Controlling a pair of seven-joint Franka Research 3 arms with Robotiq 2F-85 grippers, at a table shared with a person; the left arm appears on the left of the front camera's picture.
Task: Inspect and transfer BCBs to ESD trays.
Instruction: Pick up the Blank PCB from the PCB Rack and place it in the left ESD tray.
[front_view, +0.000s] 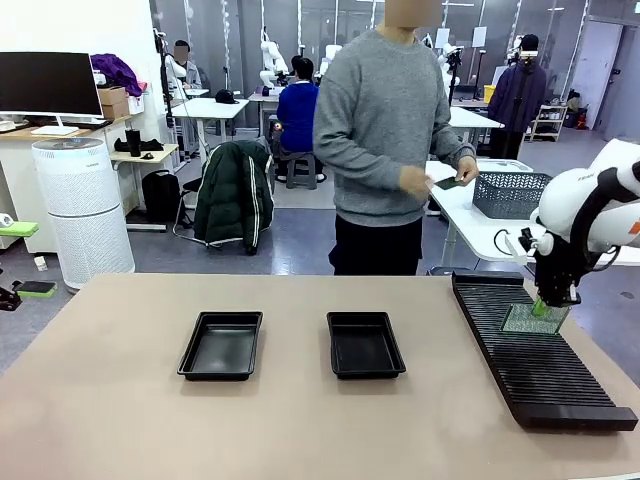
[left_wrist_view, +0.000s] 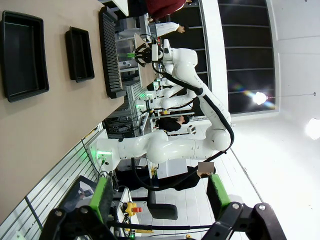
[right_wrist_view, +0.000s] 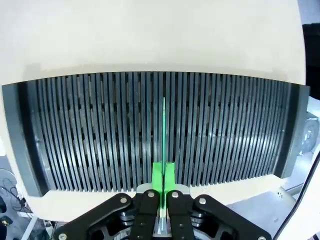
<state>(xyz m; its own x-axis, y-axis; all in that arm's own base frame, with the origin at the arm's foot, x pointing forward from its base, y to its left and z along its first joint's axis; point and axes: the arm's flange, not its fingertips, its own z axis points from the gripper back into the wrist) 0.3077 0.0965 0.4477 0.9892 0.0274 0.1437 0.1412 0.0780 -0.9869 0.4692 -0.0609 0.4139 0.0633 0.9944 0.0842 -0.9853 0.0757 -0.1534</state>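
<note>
My right gripper is shut on the top edge of a green BCB, which hangs upright just above the middle of the long black slotted rack. In the right wrist view the BCB is edge-on, a thin green line along one slot of the rack, pinched between the green pads of the right gripper. Two empty ESD trays lie side by side mid-table. My left gripper is open, holds nothing and is off the table's side. It sees both ESD trays.
The person stands at the table's far side, holding a small dark green board in both hands. A dark mesh basket sits on a white table behind the rack. Bare tabletop spreads in front of and beside the trays.
</note>
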